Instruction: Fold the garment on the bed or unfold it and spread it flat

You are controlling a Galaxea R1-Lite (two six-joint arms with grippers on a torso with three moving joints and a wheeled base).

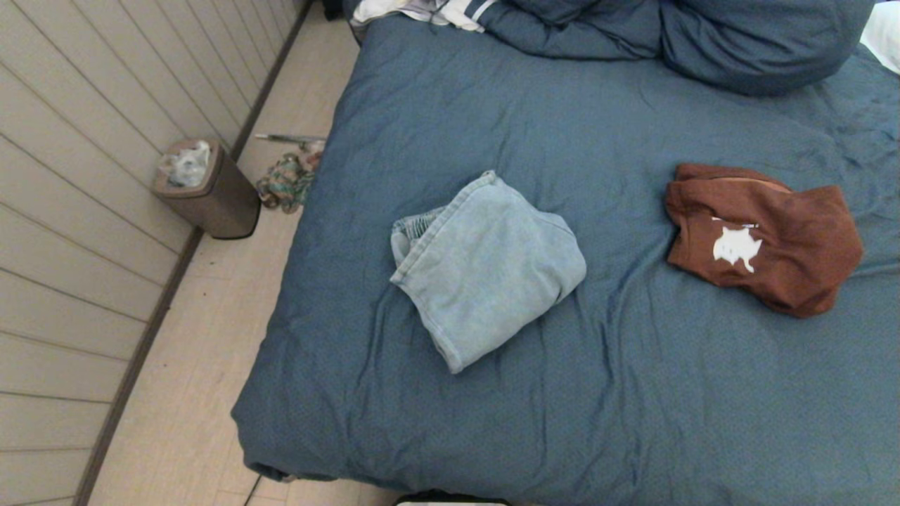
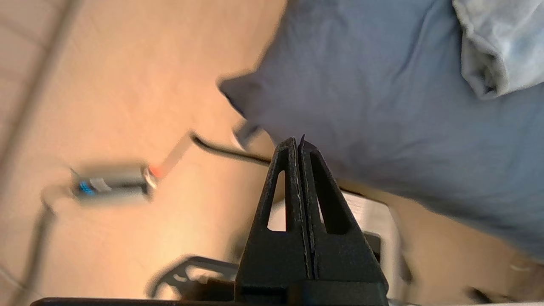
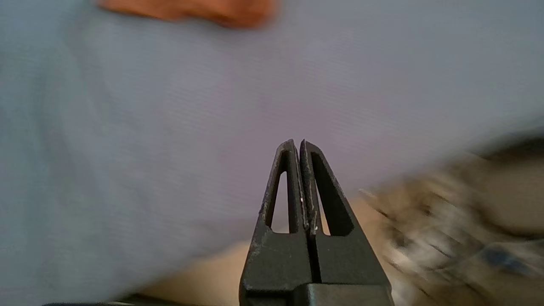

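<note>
Bed [image 1: 633,393] with two folded garments [image 1: 485,267]

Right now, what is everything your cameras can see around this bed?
Bed: one, slate-blue, wrinkled, filling most of the head view.
Light blue garment: one, folded, mid-bed.
Brown garment: one, white print, folded, on the bed's right side.
Bedding pile: blue, with white cloth, at the far end.
Bin: one, brown, by the wall on the left floor.
Cloth heap: multicoloured, on the floor beside the bin.
Left gripper: black, shut, off the bed's corner.
Right gripper: black, shut, above the bed's edge.
</note>
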